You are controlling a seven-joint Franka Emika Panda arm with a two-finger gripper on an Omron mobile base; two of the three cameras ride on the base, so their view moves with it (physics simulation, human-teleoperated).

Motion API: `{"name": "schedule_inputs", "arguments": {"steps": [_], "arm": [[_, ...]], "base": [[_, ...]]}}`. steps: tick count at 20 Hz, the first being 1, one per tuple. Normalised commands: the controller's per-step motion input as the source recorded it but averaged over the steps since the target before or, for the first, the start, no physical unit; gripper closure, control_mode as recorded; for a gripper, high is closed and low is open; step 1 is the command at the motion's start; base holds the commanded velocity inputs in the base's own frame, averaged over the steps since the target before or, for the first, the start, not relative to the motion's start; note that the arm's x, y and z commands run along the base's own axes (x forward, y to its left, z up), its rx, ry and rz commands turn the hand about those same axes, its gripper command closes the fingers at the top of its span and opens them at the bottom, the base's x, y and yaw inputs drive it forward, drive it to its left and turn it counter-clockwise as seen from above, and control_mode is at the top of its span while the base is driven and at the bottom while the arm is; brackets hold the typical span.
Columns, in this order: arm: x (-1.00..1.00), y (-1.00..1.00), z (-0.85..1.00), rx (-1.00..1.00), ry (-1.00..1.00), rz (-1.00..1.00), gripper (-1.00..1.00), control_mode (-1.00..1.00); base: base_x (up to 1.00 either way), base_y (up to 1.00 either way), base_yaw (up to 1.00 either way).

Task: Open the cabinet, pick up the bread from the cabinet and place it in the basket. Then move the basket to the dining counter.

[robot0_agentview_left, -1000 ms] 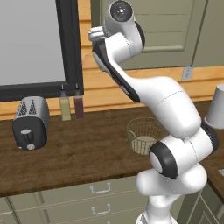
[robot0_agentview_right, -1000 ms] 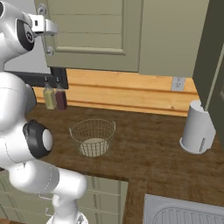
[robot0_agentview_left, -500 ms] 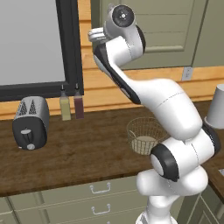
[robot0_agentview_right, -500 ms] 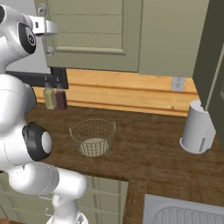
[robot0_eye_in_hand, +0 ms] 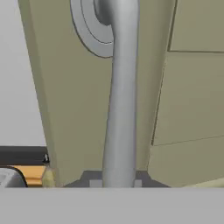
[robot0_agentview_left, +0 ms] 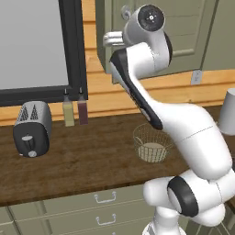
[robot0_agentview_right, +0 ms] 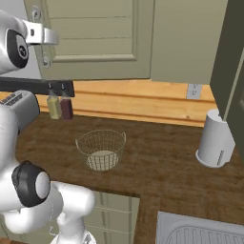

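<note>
The cabinet (robot0_agentview_right: 95, 33) is a sage-green wall cupboard and its panelled door stands slightly open. My gripper (robot0_eye_in_hand: 116, 181) is shut on the door's vertical silver bar handle (robot0_eye_in_hand: 122, 109), which runs down between the two dark fingertips. From the base, the gripper (robot0_agentview_left: 109, 39) sits high at the door's left edge, and in the right base view the gripper (robot0_agentview_right: 47, 35) lies against the same edge. The wire-mesh basket (robot0_agentview_left: 151, 144) stands empty on the worktop below, in the right base view at basket (robot0_agentview_right: 101, 148). The bread is hidden. The dining counter is out of view.
A toaster (robot0_agentview_left: 31, 128) and two bottles (robot0_agentview_left: 75, 111) stand at the back left of the wooden worktop (robot0_agentview_left: 87, 160). A white paper towel roll is at the right, a sink (robot0_agentview_right: 200, 233) in front of it. Pale drawers (robot0_agentview_left: 105, 197) run below.
The jaws have closed onto the cabinet handle. The arm has moved noticeably and the door has come slightly open.
</note>
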Motion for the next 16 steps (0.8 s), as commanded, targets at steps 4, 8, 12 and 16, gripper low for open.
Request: {"name": "schedule_inputs", "arguments": {"steps": [4, 8, 12, 16], "arm": [[-1.00, -0.82, 0.00, 0.29, 0.14, 0.06, 1.00, -1.00], [-1.00, -0.86, 0.00, 0.31, 0.16, 0.18, 1.00, -1.00], [-1.00, -0.81, 0.00, 0.26, 0.13, 0.32, 1.00, -1.00], [-0.83, -0.89, -0.21, 0.13, 0.01, 0.29, 1.00, -1.00]], "base": [[0.00, 0.00, 0.00], [0.00, 0.00, 0.00], [0.00, 0.00, 0.00], [0.00, 0.00, 0.00]]}}
